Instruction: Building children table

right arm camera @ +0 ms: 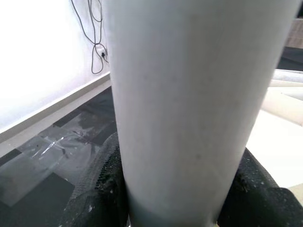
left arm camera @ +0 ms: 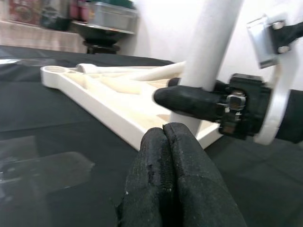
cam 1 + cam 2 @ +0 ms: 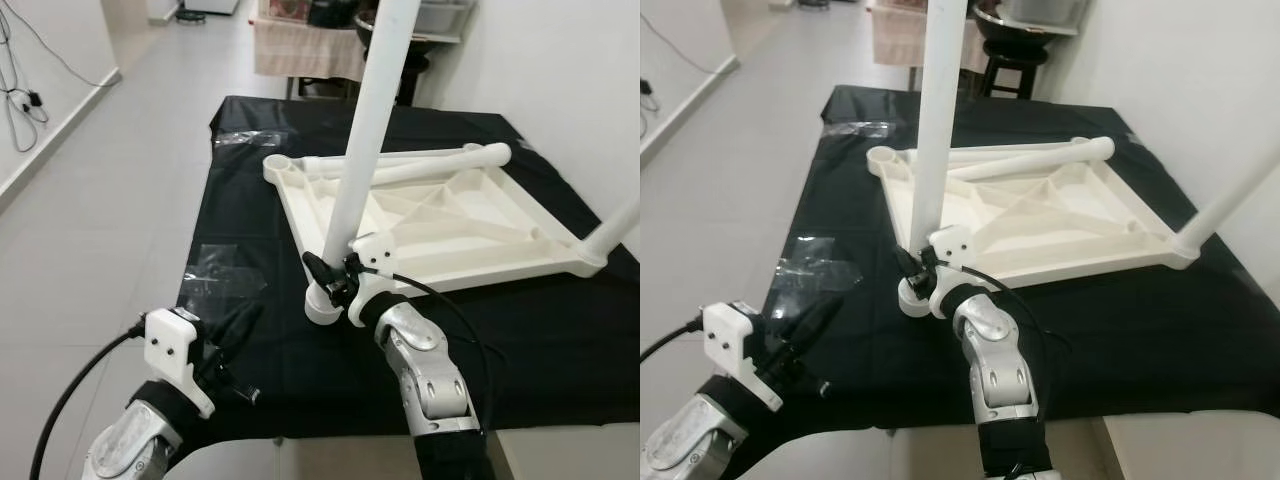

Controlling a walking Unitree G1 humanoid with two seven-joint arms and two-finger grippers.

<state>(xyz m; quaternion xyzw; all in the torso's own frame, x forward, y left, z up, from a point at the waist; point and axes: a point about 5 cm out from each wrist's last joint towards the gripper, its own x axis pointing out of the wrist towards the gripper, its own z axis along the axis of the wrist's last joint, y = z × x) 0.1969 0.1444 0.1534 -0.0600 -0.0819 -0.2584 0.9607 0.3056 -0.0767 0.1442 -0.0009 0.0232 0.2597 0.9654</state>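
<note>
The left gripper (image 3: 235, 335) idles nearest, fingers pressed together on nothing, well above the black cloth (image 3: 560, 350). Beyond it, the right gripper (image 3: 335, 280) clamps the white table leg (image 3: 365, 140) low, evidently to steady it in the corner socket (image 3: 322, 305). Behind the gripper lies the upturned tabletop (image 3: 450, 220), underside exposed for fitting.

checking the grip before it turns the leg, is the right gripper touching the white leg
Touching. In the right wrist view both black fingers press against opposite sides of the white leg; the right gripper clamps it near its base.
</note>
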